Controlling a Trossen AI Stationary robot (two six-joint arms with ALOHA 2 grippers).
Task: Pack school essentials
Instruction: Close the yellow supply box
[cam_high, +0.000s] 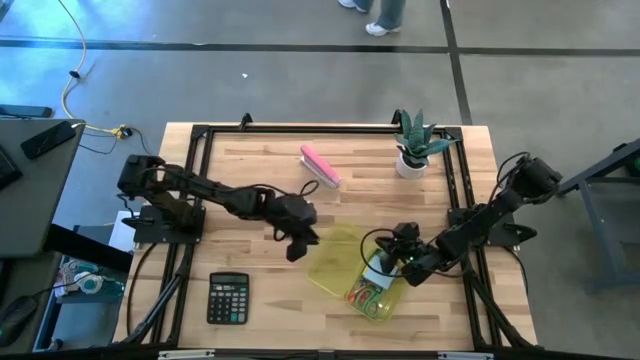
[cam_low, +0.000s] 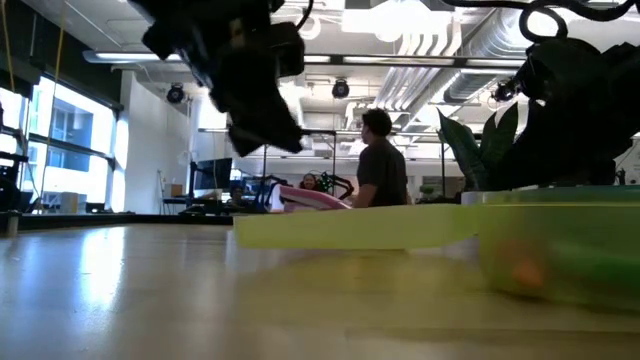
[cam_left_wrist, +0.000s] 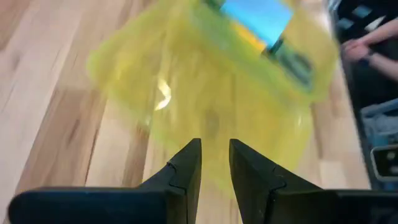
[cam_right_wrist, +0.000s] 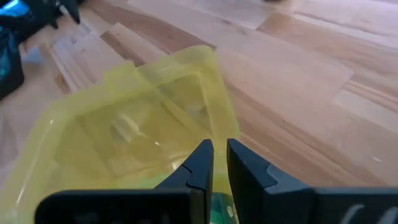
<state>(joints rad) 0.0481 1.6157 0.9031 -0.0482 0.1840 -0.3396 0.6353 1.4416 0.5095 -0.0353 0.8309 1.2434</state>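
A see-through yellow-green case lies open right of the table's middle. Its lid (cam_high: 333, 262) is spread toward the left, and its tray (cam_high: 378, 297) holds orange and green school essentials. A light blue pad (cam_left_wrist: 258, 18) shows in the tray beyond the lid (cam_left_wrist: 186, 81). My left gripper (cam_high: 297, 245) hangs just left of the lid, open by a narrow gap (cam_left_wrist: 216, 146), with nothing between its fingers. My right gripper (cam_high: 388, 255) is shut (cam_right_wrist: 219, 146) over the tray's far rim, where the lid (cam_right_wrist: 143, 124) joins it. My right gripper slants down from the table's right side, its fingertips at the case's far rim by the lid's corner (cam_right_wrist: 208, 134). The fingers themselves hide that spot, so I cannot tell whether they touch the case or pinch its wall.
A black calculator (cam_high: 228, 298) lies near the front left. A pink oblong block (cam_high: 320, 165) lies at the back middle, and a potted plant (cam_high: 415, 148) stands at the back right. Bare wood lies between the calculator and the case. A person (cam_low: 382, 165) stands beyond the table.
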